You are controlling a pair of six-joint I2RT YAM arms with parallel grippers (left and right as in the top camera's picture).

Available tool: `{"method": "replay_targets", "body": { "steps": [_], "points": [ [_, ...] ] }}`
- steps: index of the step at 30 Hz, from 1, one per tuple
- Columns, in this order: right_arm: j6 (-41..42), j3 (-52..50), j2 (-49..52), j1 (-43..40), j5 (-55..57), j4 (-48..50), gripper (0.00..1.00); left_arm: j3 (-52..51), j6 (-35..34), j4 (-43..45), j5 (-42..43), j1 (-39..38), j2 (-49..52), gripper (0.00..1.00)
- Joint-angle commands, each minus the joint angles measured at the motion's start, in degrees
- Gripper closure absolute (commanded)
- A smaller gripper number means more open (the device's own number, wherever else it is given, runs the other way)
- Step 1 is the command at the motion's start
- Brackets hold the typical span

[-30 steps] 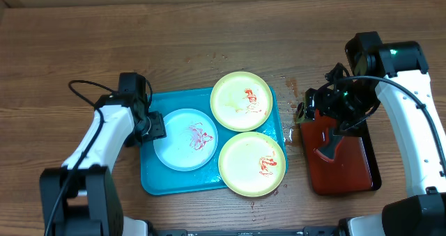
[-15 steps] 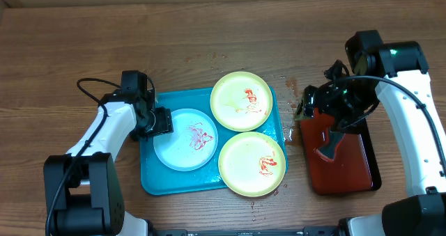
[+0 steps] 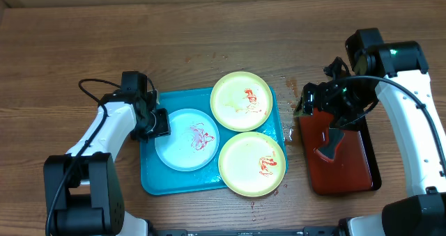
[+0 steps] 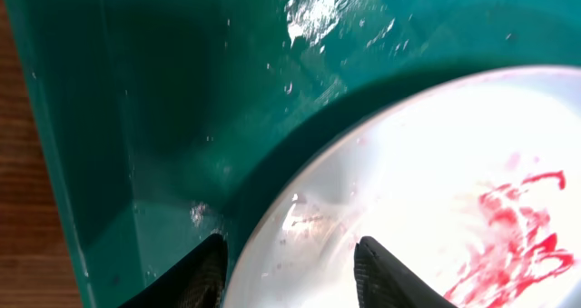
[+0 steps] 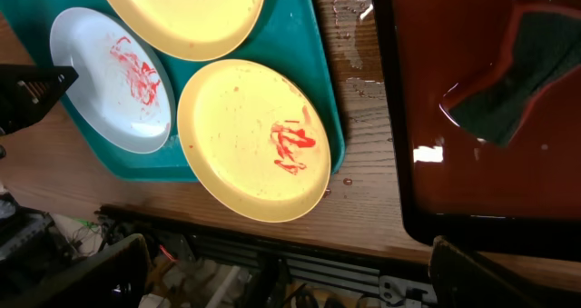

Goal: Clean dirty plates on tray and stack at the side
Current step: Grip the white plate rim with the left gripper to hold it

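Seen from above, the pale plate [image 3: 187, 138] and two green-rimmed plates [image 3: 241, 101], all smeared red, lie on the turquoise tray [image 3: 150, 182]. The left gripper [image 3: 159, 123] sits at the pale plate's left rim, jaws part open astride the edge, not clamped. The right gripper [image 3: 304, 109] hangs wide open and empty beside the dark red tray [image 3: 352, 177]. A good grip likely needs one finger slid under the rim before pinching, then a level lift.
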Motion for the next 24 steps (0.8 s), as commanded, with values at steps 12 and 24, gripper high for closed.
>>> {"method": "replay_targets", "body": {
  "steps": [12, 24],
  "points": [
    [-0.3, 1.1, -1.0, 0.2, -0.4, 1.0, 0.00, -2.2, 2.2, -1.1, -4.1, -0.4, 0.4, 0.80],
    [-0.3, 1.1, -1.0, 0.2, -0.4, 1.0, 0.00, -7.3, 2.2, 3.3, -4.5, -0.4, 0.4, 0.96]
  ]
}}
